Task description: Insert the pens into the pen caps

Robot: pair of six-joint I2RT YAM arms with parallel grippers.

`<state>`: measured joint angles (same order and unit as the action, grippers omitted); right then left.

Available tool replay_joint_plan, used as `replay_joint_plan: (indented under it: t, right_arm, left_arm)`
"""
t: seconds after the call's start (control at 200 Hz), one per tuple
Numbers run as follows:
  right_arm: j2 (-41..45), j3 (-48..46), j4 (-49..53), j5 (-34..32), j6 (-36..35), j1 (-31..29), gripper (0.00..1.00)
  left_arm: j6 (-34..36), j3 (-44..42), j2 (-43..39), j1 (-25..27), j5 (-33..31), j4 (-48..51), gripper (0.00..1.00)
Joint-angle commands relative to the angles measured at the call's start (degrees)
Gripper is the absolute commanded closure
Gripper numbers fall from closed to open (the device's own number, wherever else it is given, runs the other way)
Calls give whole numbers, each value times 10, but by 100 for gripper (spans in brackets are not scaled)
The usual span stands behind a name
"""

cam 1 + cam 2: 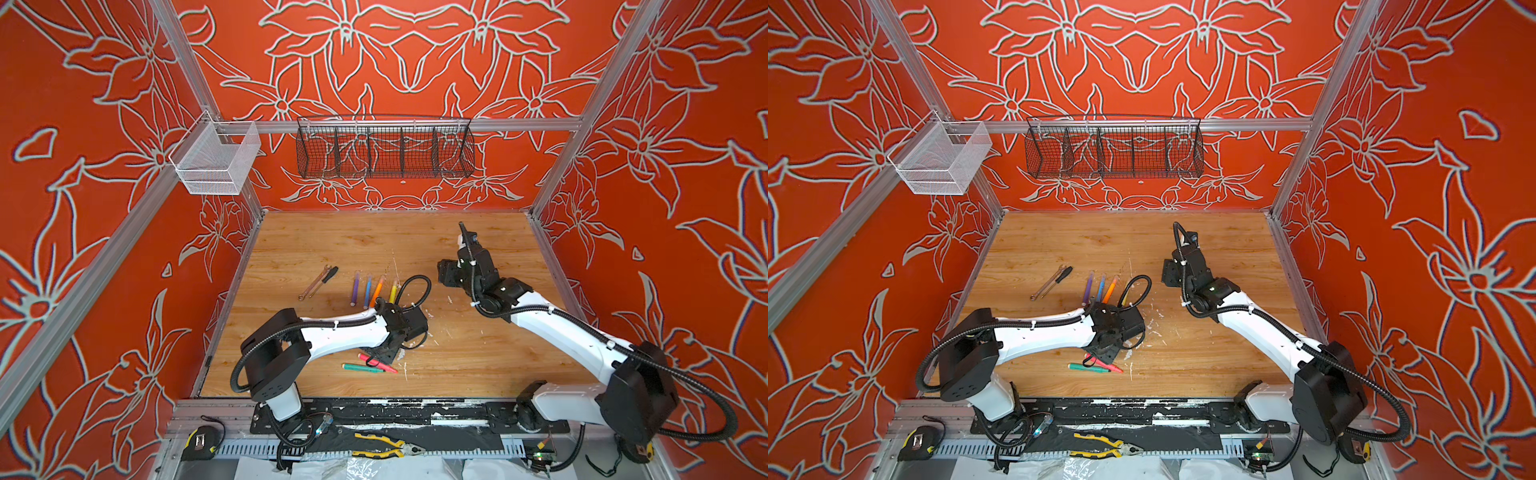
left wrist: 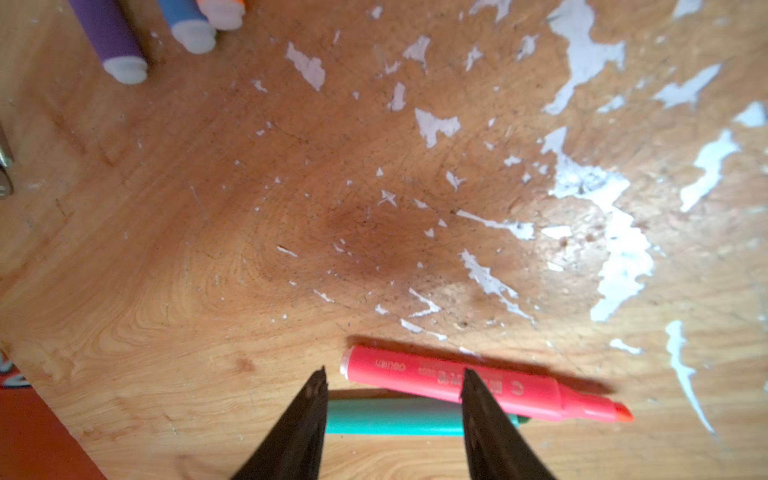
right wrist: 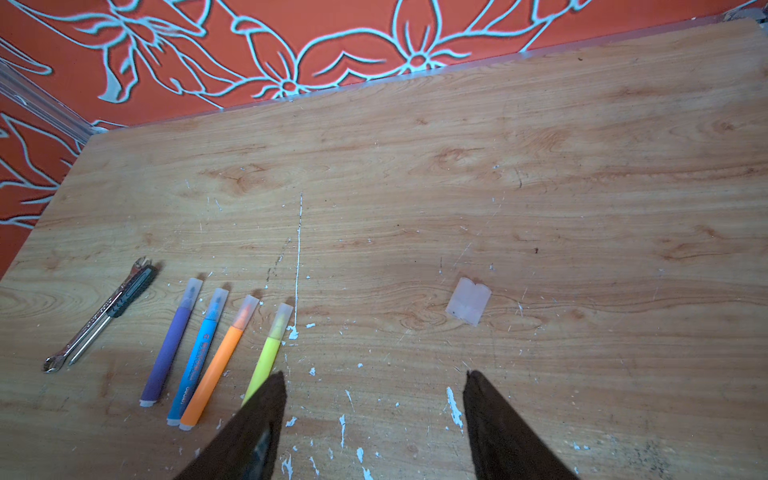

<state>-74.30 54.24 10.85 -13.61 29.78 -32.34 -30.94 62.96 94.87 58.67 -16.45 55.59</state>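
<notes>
Read the wooden table (image 1: 457,249) as a clock face with my two bases at six. On the back wall at twelve hangs the black wire basket (image 1: 384,153), and the smaller white mesh basket (image 1: 216,162) hangs at about ten.

My left gripper (image 2: 392,374) hangs low at six of the table's middle. Its fingers are spread and grip nothing. The green pen (image 2: 395,415) runs crosswise under them. The pink-red pen (image 2: 532,395) lies close alongside it with its tip bare.

My right gripper (image 3: 374,374) is up at about two. Its fingers are parted wide with only bare wood between them.

The wrench (image 3: 95,320) and the screwdriver (image 3: 124,291) lie touching at nine of the pen row. That row sits near the table's middle, at twelve of my left gripper. It runs purple pen (image 3: 168,353), blue pen (image 3: 199,353), orange pen (image 3: 216,370), yellow pen (image 3: 268,357), and each one has a clear cap on its tip.

Two loose pen caps (image 3: 468,301) lie side by side, touching. They sit well apart from the row, beyond its yellow end.
</notes>
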Motion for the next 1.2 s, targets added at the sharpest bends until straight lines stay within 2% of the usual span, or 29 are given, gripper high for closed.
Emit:
replay_joint_plan:
  t: [0.0,0.365,1.191]
  right_arm:
    - [-5,-8,4,5,10,4,30]
    - [-5,-7,7,10,13,8,31]
    - [-11,-7,9,18,19,16,31]
  left_arm:
    - [-18,8,-8,22,-2,42,49]
    - [-29,2,25,42,11,37,48]
    - [-13,-3,72,43,15,12,36]
